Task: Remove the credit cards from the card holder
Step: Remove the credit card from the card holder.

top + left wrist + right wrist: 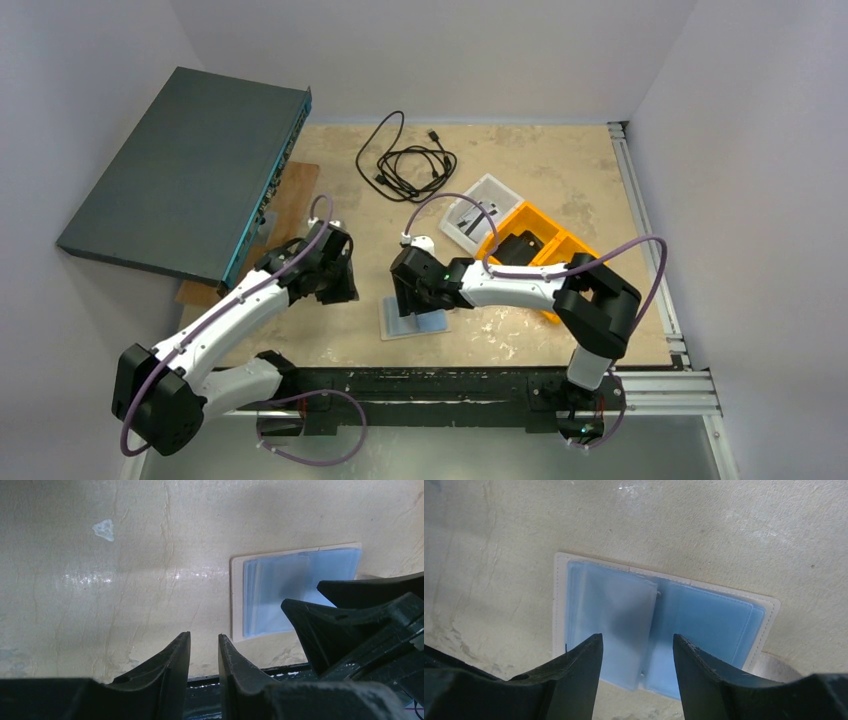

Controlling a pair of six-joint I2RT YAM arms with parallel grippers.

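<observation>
The card holder point(415, 322) lies open and flat on the table near the front edge, with a cream border and a blue-grey inside. In the right wrist view point(709, 617) a clear plastic sleeve lies folded over its left half; I cannot make out any credit cards. My right gripper point(408, 292) hangs open and empty just above the holder, its jaws point(638, 640) straddling the middle fold. My left gripper point(336, 285) is to the left of the holder, empty, with only a narrow gap point(204, 637) between its jaws. The holder point(280, 595) and the right gripper's fingers point(345, 625) show in the left wrist view.
An orange bin point(548, 245) and a white tray point(478, 212) stand behind the right arm. A black cable point(405, 165) lies at the back. A dark flat box point(185, 185) leans at the left over a wooden board point(298, 195). A metal rail point(645, 240) runs along the right edge.
</observation>
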